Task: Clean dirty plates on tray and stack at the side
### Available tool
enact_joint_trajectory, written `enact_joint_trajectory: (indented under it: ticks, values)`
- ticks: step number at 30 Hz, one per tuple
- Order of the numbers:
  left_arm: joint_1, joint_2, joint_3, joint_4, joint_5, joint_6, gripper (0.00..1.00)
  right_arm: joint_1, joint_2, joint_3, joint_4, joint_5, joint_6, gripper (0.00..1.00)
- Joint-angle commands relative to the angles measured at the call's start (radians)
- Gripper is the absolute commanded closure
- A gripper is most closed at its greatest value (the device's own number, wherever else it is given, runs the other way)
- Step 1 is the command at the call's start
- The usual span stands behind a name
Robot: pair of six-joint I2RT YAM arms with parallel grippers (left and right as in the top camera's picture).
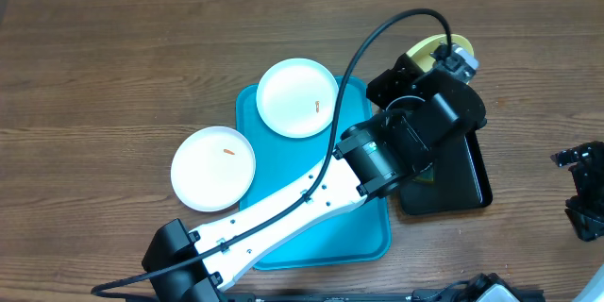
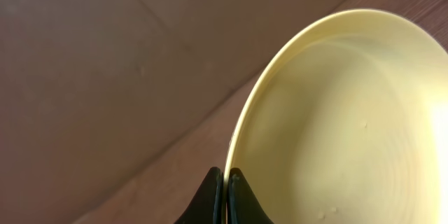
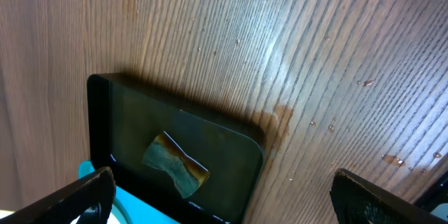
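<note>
**Edges and clearance.** The tray point(image 1: 363, 236) lies at mid-table, its long sides running from the near edge toward the far edge. The left arm point(image 1: 283, 212) crosses it diagonally from the near-left corner. A black tray point(image 1: 462, 175) sits just beside the tray's right rim. A small greenish-brown pad point(image 3: 175, 162) rests inside it.

One white plate point(image 1: 297, 97) sits on the tray's far-left corner and overhangs the rim there. A second white plate point(image 1: 214, 168) lies on the table point(image 1: 94, 75) to the left, its right edge meeting the tray's left rim. Each carries an orange speck.

Bare wood runs wide along the left and far sides. On the right, open table separates the black tray from the right arm, and water droplets point(image 3: 364, 82) show on the wood there.

**Left claw.** The left gripper point(image 2: 225, 194) is beyond the far end of the black tray. Its two fingers point(image 2: 210, 199) are pressed nearly together, pinching the rim of the pale yellow plate point(image 2: 350, 126). In the overhead view the wrist covers most of that plate. The plate is lifted clear of the table.

**Right claw.** The right gripper point(image 3: 222, 189) sits at the table's right edge, well apart from all the plates. Its fingers are spread wide, with nothing between them.
</note>
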Motion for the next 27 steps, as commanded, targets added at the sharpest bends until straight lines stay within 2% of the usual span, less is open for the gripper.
enact_joint_trajectory:
  ticks: [1, 4, 9, 13, 17, 23, 25, 27]
  values:
    - [-0.021, -0.024, 0.03, 0.033, -0.021, 0.145, 0.96, -0.003, -0.002, 0.011, 0.005, -0.006, 0.003, 0.0]
    - [-0.043, -0.01, 0.03, 0.043, -0.032, 0.233, 0.96, -0.003, -0.002, 0.011, 0.005, -0.006, 0.003, 0.0]
    - [-0.065, 0.052, 0.03, 0.041, -0.082, 0.268, 0.96, -0.003, -0.002, 0.011, 0.005, -0.006, 0.003, 0.0]
    - [-0.077, 0.092, 0.03, 0.131, -0.19, 0.356, 0.96, -0.003, -0.002, 0.011, 0.005, -0.006, 0.003, 0.0]
    - [-0.071, 0.093, 0.03, 0.158, -0.199, 0.243, 0.96, -0.003, -0.002, 0.011, 0.005, -0.006, 0.003, 0.0]
    - [-0.07, 0.093, 0.03, 0.117, -0.171, 0.239, 0.96, -0.003, -0.002, 0.011, 0.005, -0.006, 0.003, 0.0]
    - [-0.06, 0.092, 0.03, 0.111, -0.24, 0.135, 0.96, -0.003, -0.002, 0.011, 0.005, -0.006, 0.003, 0.0]
    - [-0.046, 0.075, 0.03, 0.028, -0.214, -0.033, 0.96, -0.003, -0.002, 0.011, 0.005, -0.006, 0.003, 0.0]
